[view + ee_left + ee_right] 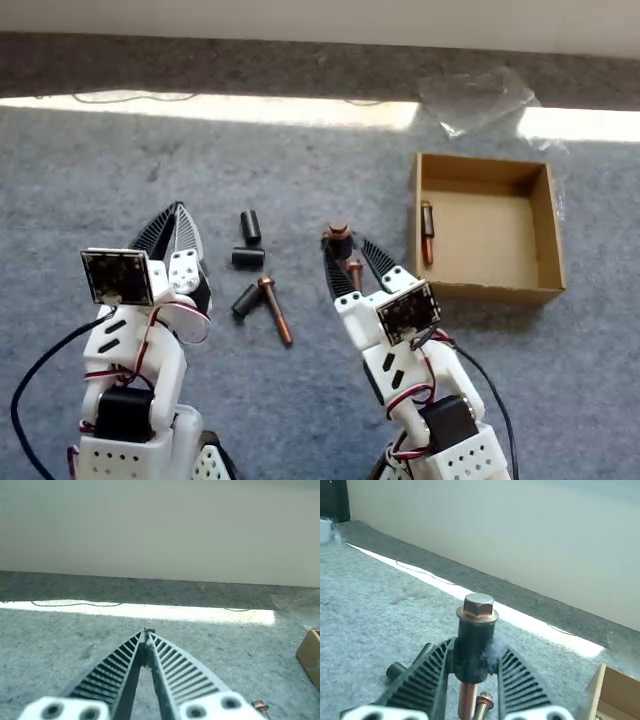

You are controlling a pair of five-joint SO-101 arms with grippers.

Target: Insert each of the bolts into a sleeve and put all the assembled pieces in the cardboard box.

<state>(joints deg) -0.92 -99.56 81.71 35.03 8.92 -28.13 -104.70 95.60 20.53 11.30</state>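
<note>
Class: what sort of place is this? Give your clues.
Probably an indoor robotics practice spot: grey carpet, a plain wall, and the right claw gripping a sleeved bolt.

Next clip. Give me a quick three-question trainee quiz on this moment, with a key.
1. How many empty sleeves lie on the carpet between the two arms?
2. True or false: an assembled piece already lies in the cardboard box.
3. What does the right gripper hold? A) a bare bolt B) a bolt pushed through a sleeve C) nothing

Key: 1. Three. 2. True. 3. B. The left gripper is shut on nothing.
</note>
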